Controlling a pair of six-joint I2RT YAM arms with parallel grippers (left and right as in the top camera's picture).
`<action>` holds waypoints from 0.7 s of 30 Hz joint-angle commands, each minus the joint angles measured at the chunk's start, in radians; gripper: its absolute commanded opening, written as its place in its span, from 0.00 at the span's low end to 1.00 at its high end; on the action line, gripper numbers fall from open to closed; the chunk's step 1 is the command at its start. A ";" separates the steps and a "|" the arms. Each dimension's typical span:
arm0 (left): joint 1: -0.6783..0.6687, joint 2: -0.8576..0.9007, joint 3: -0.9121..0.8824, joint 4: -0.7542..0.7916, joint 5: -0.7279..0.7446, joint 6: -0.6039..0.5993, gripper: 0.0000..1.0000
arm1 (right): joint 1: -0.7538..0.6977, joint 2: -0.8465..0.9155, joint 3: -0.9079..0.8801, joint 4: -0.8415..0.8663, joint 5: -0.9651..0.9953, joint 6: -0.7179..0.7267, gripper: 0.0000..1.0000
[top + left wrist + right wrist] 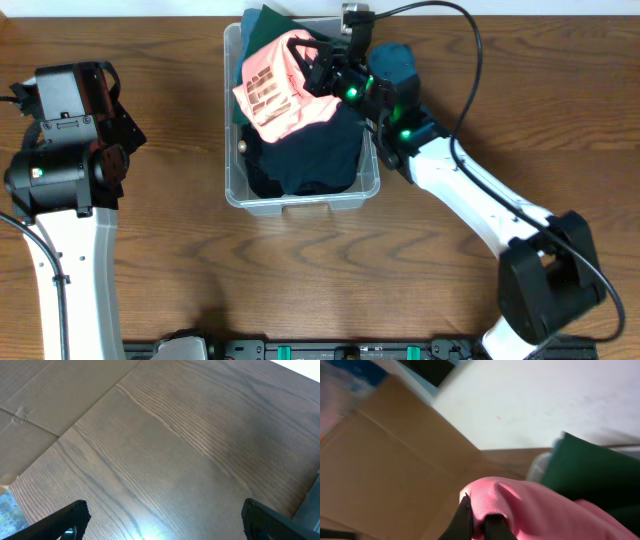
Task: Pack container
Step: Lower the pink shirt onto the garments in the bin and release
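The clear plastic container (232,190) stands at the table's middle back, holding dark navy clothes (310,160) and a dark green garment (268,22). A pink garment (275,90) with a tan print hangs over its left part. My right gripper (322,68) is shut on a fold of the pink garment (530,510) and holds it above the container; the green garment (590,475) shows beside it in the right wrist view. My left gripper (162,520) is open and empty above bare table, far left of the container.
A teal folded garment (395,62) lies on the table right of the container, under my right arm. The wooden table (190,435) fills the left wrist view. A cardboard surface (385,475) shows beyond the table's edge.
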 commanded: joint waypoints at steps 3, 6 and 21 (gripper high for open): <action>0.005 0.001 0.006 -0.004 -0.005 -0.006 0.98 | -0.008 0.109 0.009 0.006 0.078 -0.102 0.14; 0.005 0.001 0.006 -0.004 -0.005 -0.006 0.98 | -0.011 0.147 0.009 0.028 0.134 -0.182 0.21; 0.005 0.001 0.006 -0.004 -0.005 -0.006 0.98 | -0.133 -0.007 0.009 0.077 -0.047 -0.335 0.89</action>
